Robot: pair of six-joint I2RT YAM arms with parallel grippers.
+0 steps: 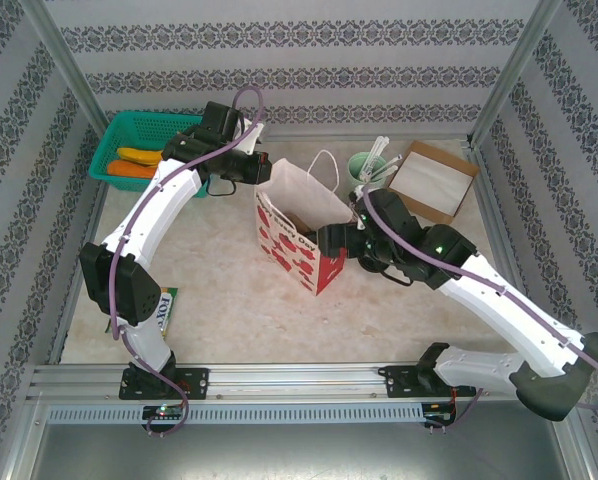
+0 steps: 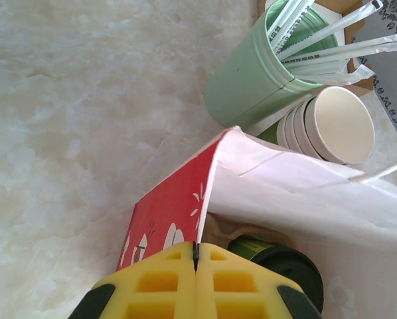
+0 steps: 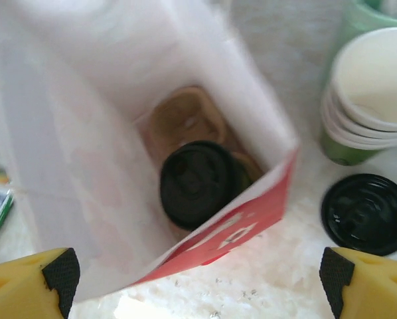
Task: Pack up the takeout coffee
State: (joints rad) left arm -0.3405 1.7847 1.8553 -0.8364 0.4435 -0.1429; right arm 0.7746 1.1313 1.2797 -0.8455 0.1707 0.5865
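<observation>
My left gripper [image 2: 195, 282] has its yellow fingers pressed together on the upper rim of the red-and-white paper bag [image 1: 301, 235], at the fold where the red face meets the white side. In the top view that grip is at the bag's 10 o'clock corner. I judge that I hold it there so the mouth stands open and the thin bag cannot tip or fold while something goes in from above.

My right gripper [image 3: 197, 282] hangs over the mouth from the 4 o'clock side. Its black-padded fingers are spread wide apart with nothing between them. Below it is the takeout coffee [image 3: 198, 183], a small dark-green paper cup with a round black plastic lid. It sits deep inside the bag, lid up, against a brown cardboard cup carrier [image 3: 185, 118] at its 12 o'clock. From my left wrist I can see the same cup's green wall through the mouth.

A loose black plastic lid [image 3: 364, 212] lies flat on the pale marbled tabletop [image 1: 209, 300] at the bag's 3 o'clock in the right wrist view. A nested stack of cream-and-green paper cups [image 3: 368, 100] stands at 2 o'clock. The pale mint cup of wrapped white utensils [image 2: 251, 80] is just beside that stack. I take these as spares that stay outside the bag.

With the coffee inside and my right fingers empty, the packing looks all but done. The next move should be to close the right gripper for a grasp. If I release the left grip too early, the white wall could sag onto the lid.
</observation>
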